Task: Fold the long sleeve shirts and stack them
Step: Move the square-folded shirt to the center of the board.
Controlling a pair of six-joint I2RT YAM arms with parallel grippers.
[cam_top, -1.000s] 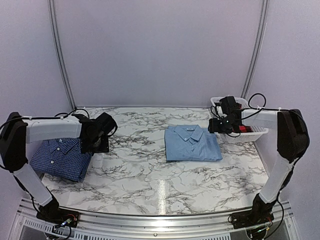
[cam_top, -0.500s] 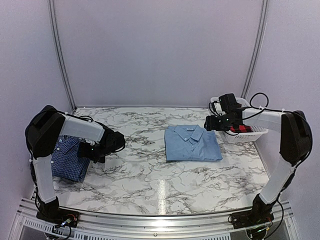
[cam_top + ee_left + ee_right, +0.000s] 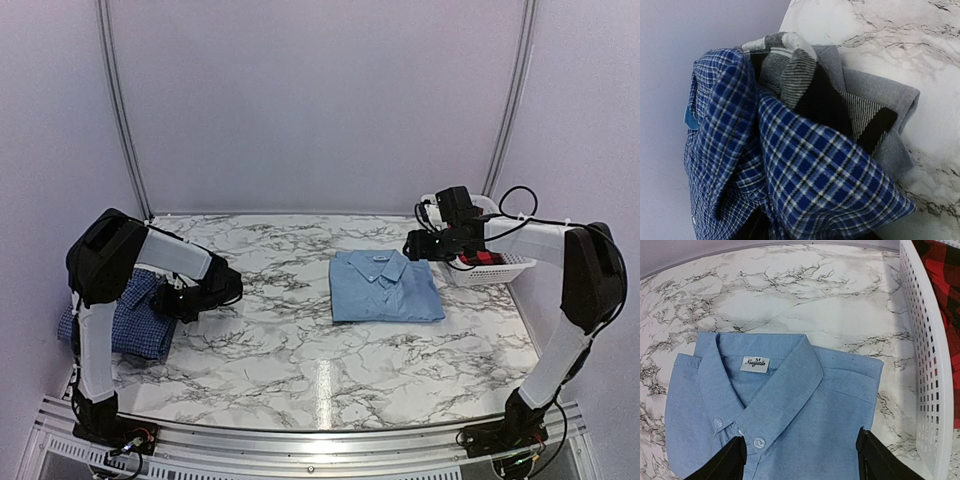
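A white marble table (image 3: pixel 300 350) carried the folded light blue shirt (image 3: pixel 385 288) centre-right, beside a white perforated basket (image 3: pixel 500 268). Above it hung the right gripper (image 3: pixel 801 442), spread and empty. The folded dark blue checked shirt (image 3: pixel 130 318) lay far left by the left gripper (image 3: pixel 180 300), whose grip could not be told.

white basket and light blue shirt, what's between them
Right wrist view: only bare marble tabletop between the white perforated plastic basket and the folded light blue collared shirt.
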